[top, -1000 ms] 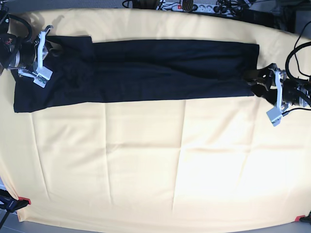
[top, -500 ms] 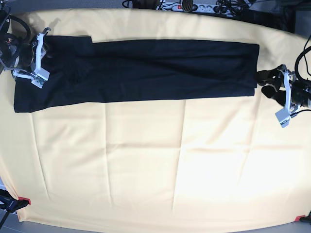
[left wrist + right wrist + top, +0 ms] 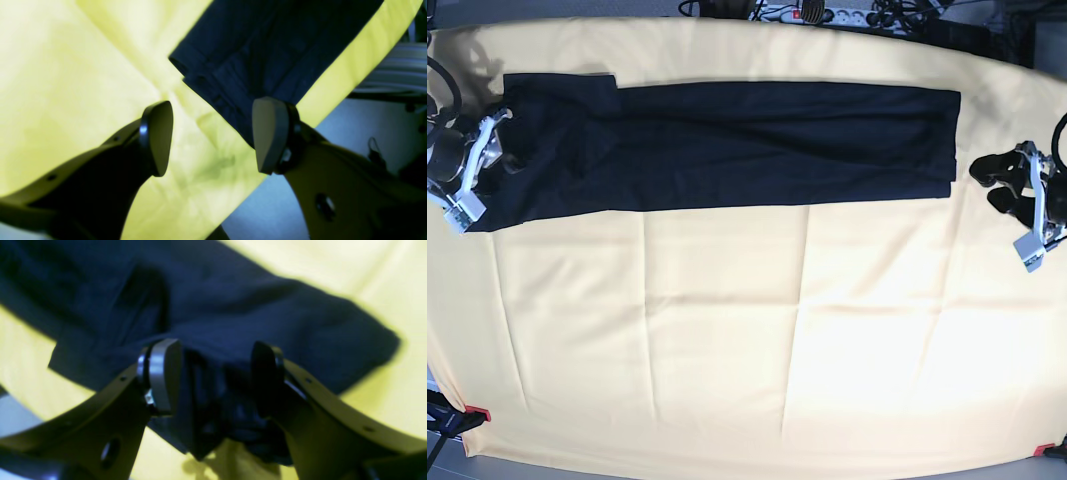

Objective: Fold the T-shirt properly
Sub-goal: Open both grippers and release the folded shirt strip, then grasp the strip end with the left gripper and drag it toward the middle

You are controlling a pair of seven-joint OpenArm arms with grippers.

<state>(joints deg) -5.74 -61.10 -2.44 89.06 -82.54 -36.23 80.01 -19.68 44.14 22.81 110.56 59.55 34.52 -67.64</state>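
Note:
The black T-shirt (image 3: 727, 145) lies folded into a long flat band across the far part of the yellow cloth (image 3: 747, 340). My left gripper (image 3: 989, 184) is open and empty, just off the shirt's right end. In the left wrist view (image 3: 213, 136) it hovers over yellow cloth, with the shirt's hem corner (image 3: 253, 63) ahead of it. My right gripper (image 3: 495, 160) is open at the shirt's left end. In the right wrist view (image 3: 215, 373) its jaws stand apart over the dark, rumpled fabric (image 3: 233, 310), not pinching it.
A power strip and cables (image 3: 827, 12) lie beyond the table's far edge. Red clamps (image 3: 477, 413) (image 3: 1045, 450) hold the cloth at the near corners. In the left wrist view the table edge and floor (image 3: 333, 110) lie close to the right fingertip.
Both grippers have drawn outward from the shirt's ends: the left one moved right, off the hem, and the right one moved left and towards the front. The shirt lies still.

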